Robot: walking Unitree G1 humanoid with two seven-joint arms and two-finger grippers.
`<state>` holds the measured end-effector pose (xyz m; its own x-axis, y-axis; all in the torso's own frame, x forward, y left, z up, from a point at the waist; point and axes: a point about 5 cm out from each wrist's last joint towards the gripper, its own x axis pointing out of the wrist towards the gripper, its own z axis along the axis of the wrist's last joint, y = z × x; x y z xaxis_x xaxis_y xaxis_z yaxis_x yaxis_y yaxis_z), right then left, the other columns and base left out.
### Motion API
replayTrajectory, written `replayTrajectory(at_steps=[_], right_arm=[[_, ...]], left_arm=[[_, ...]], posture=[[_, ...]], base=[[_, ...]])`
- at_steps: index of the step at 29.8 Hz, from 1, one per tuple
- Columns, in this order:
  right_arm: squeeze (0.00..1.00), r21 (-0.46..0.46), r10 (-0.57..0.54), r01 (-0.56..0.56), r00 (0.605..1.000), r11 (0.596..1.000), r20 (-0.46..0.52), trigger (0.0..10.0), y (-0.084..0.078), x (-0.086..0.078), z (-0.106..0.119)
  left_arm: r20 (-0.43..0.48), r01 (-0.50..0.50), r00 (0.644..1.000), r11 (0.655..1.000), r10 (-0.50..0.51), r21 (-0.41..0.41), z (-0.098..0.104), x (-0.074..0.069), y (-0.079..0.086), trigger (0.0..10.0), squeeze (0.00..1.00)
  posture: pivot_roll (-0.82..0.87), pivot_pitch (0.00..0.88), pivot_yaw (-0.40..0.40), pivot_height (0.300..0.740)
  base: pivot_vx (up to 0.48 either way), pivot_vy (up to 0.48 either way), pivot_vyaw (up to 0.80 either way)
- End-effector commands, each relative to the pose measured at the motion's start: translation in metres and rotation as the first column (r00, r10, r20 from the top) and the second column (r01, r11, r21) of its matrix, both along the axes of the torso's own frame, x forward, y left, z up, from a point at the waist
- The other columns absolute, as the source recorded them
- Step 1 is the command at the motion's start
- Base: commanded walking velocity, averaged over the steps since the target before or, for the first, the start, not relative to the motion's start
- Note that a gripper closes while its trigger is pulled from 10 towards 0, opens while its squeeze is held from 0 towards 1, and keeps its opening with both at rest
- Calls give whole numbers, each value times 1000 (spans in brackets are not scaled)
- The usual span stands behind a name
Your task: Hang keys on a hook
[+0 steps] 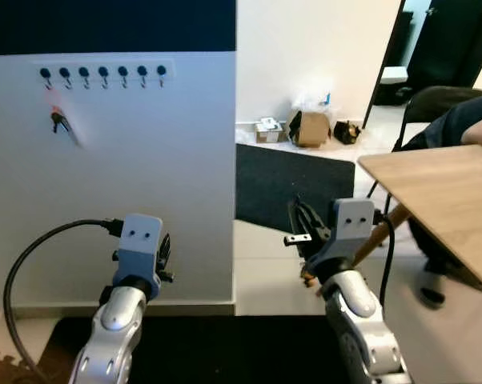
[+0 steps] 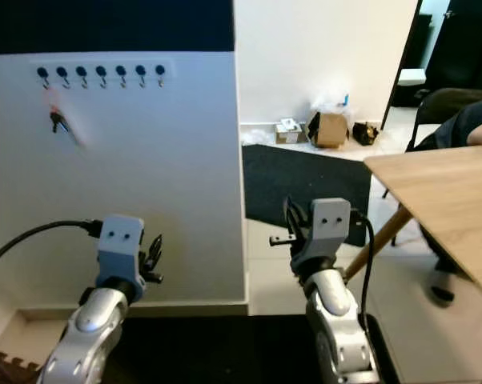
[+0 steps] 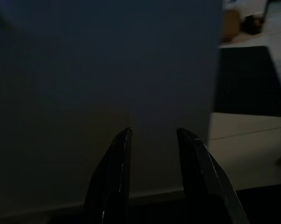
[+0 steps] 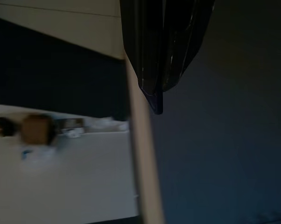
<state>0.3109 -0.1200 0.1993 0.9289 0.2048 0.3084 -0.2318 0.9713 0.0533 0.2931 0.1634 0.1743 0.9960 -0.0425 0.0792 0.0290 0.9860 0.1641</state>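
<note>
A: The keys (image 1: 59,121) hang from the leftmost hook (image 1: 46,74) on the white panel (image 1: 145,176).

B: Then just draw clear. The left gripper (image 3: 152,140) is low, fingers slightly apart, empty. The right gripper (image 1: 305,232) looks closed and empty, beside the table (image 1: 449,200).

A: Any writing?

B: None readable.

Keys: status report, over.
Keys hang from the leftmost hook on the white panel. Left gripper open, low. Right gripper shut, low. Nothing in the way.
</note>
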Motion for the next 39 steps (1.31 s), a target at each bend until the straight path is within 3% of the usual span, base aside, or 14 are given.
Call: replayTrajectory(at_steps=[1,17,39], right_arm=[[0,0,2,-2,1000,1000,-7,10000,0,-1,-2],[0,-1,7,-7,1000,1000,-6,10000,1,0,-2],[0,-2,13,-13,1000,1000,-4,10000,1,0,-2]], left_arm=[[-13,-13,1000,999,13,29,-5,-2,4,10000,0],[-10,-17,1000,999,18,34,-5,-1,5,10000,0],[11,3,1000,997,-4,72,-4,-2,1,10000,0]], posture=[[70,117,38,740],[70,118,36,740],[69,116,34,740]], base=[[0,480,0],[0,396,0],[0,-37,0]])
